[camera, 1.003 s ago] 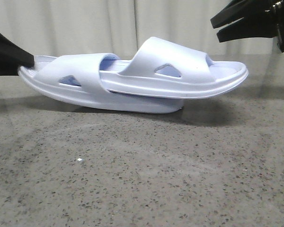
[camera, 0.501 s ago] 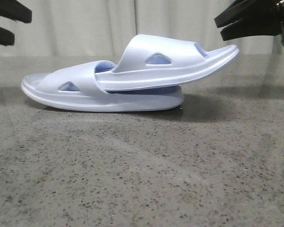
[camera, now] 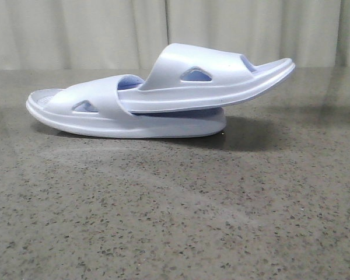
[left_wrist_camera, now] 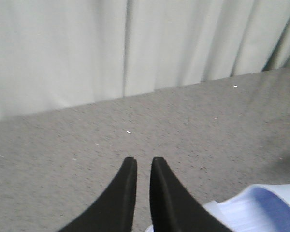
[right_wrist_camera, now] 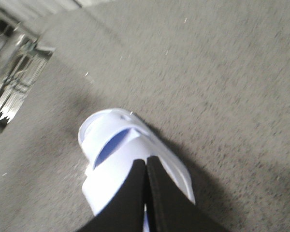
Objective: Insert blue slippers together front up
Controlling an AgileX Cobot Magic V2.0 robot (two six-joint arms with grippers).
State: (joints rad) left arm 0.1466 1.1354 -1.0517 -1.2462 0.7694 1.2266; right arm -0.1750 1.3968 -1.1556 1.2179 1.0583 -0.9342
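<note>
The two blue slippers lie nested in the middle of the table. The lower slipper [camera: 99, 116] lies flat. The upper slipper [camera: 210, 76] has its end pushed under the lower one's strap, and its free end is tilted up to the right. Neither gripper shows in the front view. My left gripper [left_wrist_camera: 143, 160] hangs over bare table with a narrow gap between its fingers and holds nothing; a slipper edge [left_wrist_camera: 261, 208] shows beside it. My right gripper [right_wrist_camera: 146, 160] is shut and empty, above a slipper [right_wrist_camera: 111, 159].
The grey speckled tabletop [camera: 175, 221] runs back to a white curtain [camera: 105, 29]. A metal frame [right_wrist_camera: 14, 82] stands at the table's edge in the right wrist view.
Both grippers have drawn back out of the front view. The left one let go of the lower slipper's end. The pair settled on the table and has stayed still.
</note>
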